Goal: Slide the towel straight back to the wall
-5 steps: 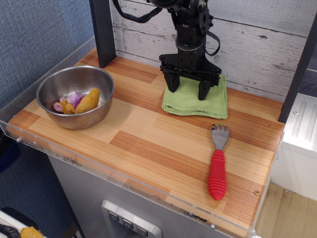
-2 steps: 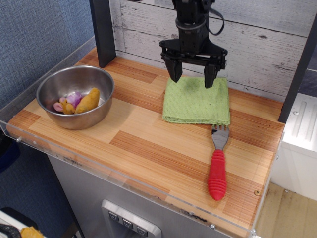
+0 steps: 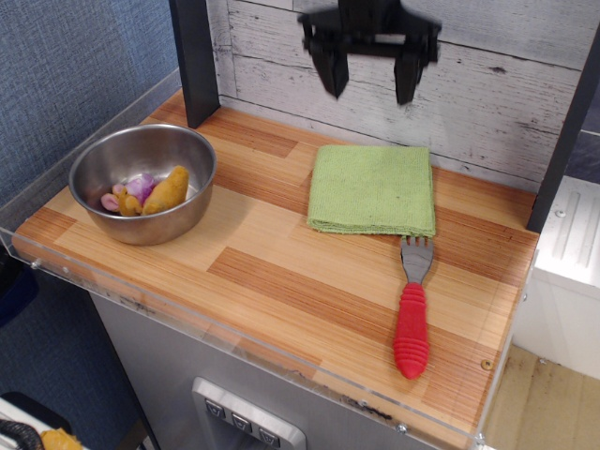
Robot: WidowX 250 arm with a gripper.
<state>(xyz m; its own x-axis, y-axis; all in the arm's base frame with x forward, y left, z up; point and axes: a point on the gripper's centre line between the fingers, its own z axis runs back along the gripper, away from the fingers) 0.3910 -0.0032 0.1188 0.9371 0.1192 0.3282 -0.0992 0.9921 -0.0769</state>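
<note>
1. The black two-fingered gripper (image 3: 370, 80) is held open and empty, raised in front of the whitewashed plank wall (image 3: 497, 89); nothing is gripped.
2. The light green folded square towel (image 3: 373, 189) is seen directly below the gripper, its far edge close against the wall.
3. The task is judged essentially done; should the gripper be lowered again, the towel could be snagged and dragged forward onto the red-handled grey fork (image 3: 412, 307) just in front of it.

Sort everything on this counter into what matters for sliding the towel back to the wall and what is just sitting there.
Belongs to the job:
light green folded square towel
whitewashed wooden plank wall
black two-fingered tool, open, raised above the towel

Just lying about:
round steel bowl holding small food pieces
red-handled grey fork
</note>
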